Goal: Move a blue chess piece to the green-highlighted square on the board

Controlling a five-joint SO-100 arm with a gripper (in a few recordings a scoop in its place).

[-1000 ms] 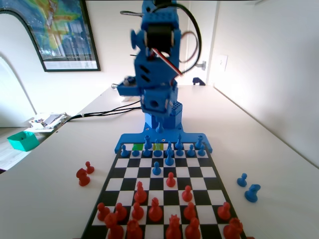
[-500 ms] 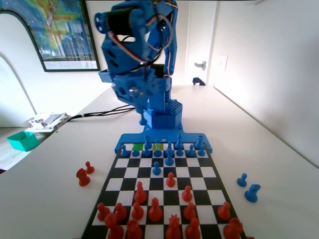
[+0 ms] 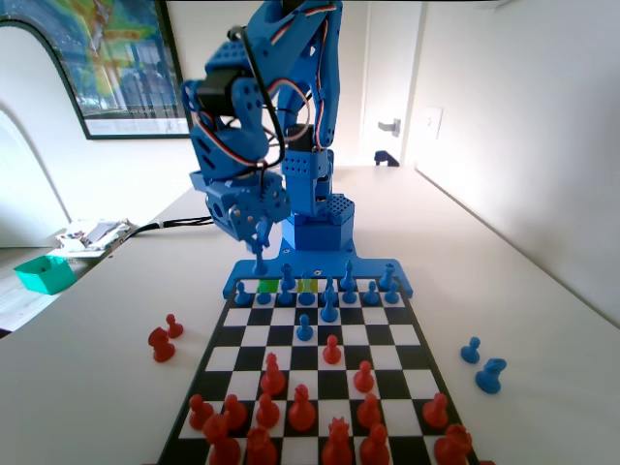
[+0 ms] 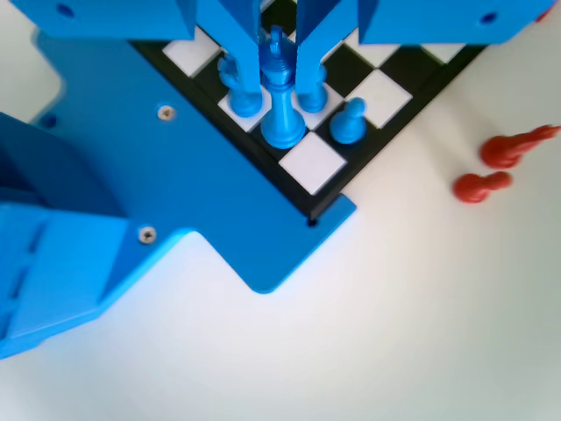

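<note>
A tall blue chess piece with a crown-like top point(image 4: 280, 96) is seen in the wrist view pinched between the two jaws of the tool point(image 4: 279, 39), which hang from twelve o'clock of that picture; whether its base touches the board or hangs just above cannot be told. In the fixed view the same piece point(image 3: 261, 254) is seen below the tool point(image 3: 258, 232), at about eleven o'clock from the board's centre, over the far left part of the blue bracket point(image 3: 237, 274). The green-highlighted square point(image 3: 267, 286) lies in the far row of the board point(image 3: 412, 334), just below and to the right of the held piece in that view, and a yellower lime-tinted square point(image 3: 309, 285) is found two squares to its right. A row of blue pieces point(image 3: 347, 283) is ranged along the far edge, with one blue pawn point(image 3: 304, 329) advanced towards the centre. Red pieces point(image 3: 301, 410) are crowded at the six o'clock end, and one red pawn point(image 3: 331, 351) stands nearer the middle. Off the board on the white worktop point(image 3: 523, 320), two red pieces point(image 3: 163, 341) rest at nine o'clock and two blue pieces point(image 3: 484, 366) at three o'clock.
</note>
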